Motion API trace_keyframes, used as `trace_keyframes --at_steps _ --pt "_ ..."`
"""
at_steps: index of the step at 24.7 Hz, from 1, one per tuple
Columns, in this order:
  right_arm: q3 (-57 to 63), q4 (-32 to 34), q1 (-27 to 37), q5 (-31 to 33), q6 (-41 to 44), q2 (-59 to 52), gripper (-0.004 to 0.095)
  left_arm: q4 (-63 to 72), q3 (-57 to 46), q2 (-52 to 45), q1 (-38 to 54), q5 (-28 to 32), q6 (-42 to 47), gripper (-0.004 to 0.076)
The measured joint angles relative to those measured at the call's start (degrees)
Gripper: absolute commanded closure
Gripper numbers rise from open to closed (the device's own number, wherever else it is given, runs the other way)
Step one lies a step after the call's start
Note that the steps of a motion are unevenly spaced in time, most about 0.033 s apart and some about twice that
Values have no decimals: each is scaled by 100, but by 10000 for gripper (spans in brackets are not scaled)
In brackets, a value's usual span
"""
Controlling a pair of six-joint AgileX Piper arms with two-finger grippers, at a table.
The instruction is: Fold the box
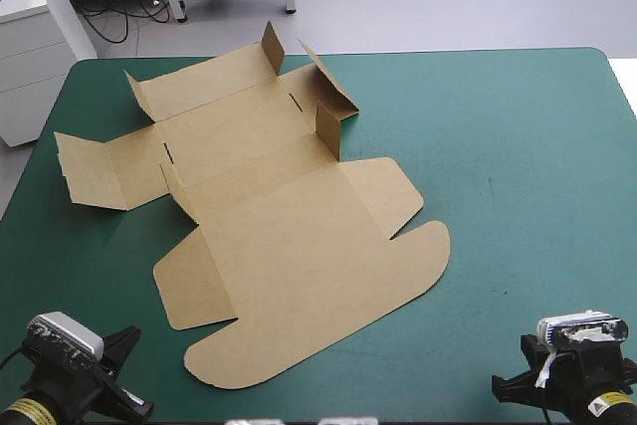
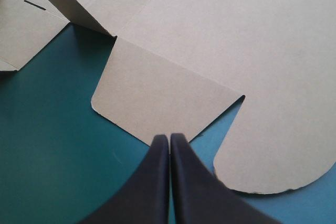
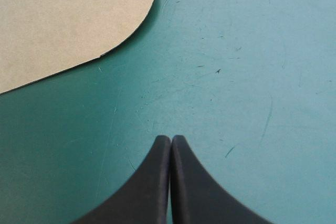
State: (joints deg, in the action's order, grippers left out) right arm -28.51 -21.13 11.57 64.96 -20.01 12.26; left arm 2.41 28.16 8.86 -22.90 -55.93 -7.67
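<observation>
Sprawling left-centre, box (image 1: 299, 246); left pincer (image 2: 169, 139), right pincer (image 3: 171, 139) pressed together (seemingly short of edge).

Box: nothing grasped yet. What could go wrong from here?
1. The box lies loose and mostly flat on the teal-green cover; a push from the shut left gripper at its side flap may slide it rather than lift it.
2. The right gripper is over bare cover, so nothing pins the sheet.
3. The half-raised far tabs could snag or crease.
</observation>
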Motion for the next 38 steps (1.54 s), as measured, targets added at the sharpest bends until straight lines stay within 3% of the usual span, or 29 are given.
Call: trace_keyframes --at_steps 18,26,30,38 --pt "0 0 0 0 6 0 928 0 0 0 0 0 0 734" --pt "-376 56 0 42 380 153 926 0 0 0 0 0 0 734" --pt "-1749 359 0 48 507 1296 926 0 0 0 0 0 0 734" --pt "-5017 374 -5 43 380 4673 925 0 0 0 0 0 0 734"
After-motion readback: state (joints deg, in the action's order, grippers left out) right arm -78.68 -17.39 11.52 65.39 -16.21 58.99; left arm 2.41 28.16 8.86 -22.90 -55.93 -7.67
